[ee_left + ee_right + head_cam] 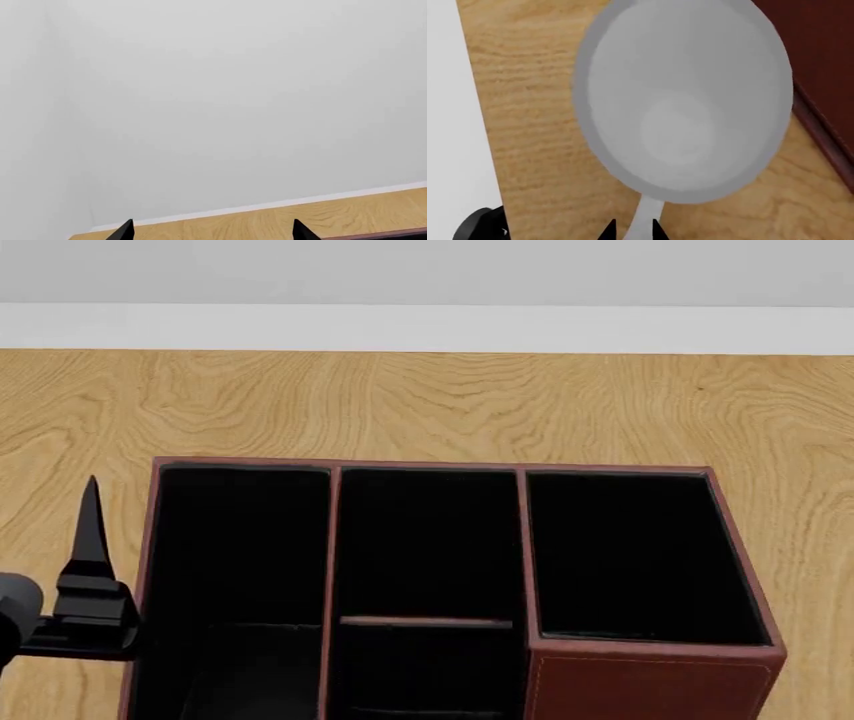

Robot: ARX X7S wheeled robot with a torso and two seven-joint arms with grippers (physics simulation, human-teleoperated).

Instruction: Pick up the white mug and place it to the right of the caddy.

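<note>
We see the right claw (632, 231) pinching the white mug's (684, 100) handle, caddy (820, 75) just beside; left claw (212, 231) spread above the worktop (300, 220).

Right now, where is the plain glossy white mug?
Only the right wrist view shows the glossy white mug: seen from above, open side up, beside the dark red-brown caddy, its handle between the right gripper fingertips. It is out of the head view.

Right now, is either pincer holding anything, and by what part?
The right pincer grips the white mug by its handle. The left pincer is open and empty.
</note>
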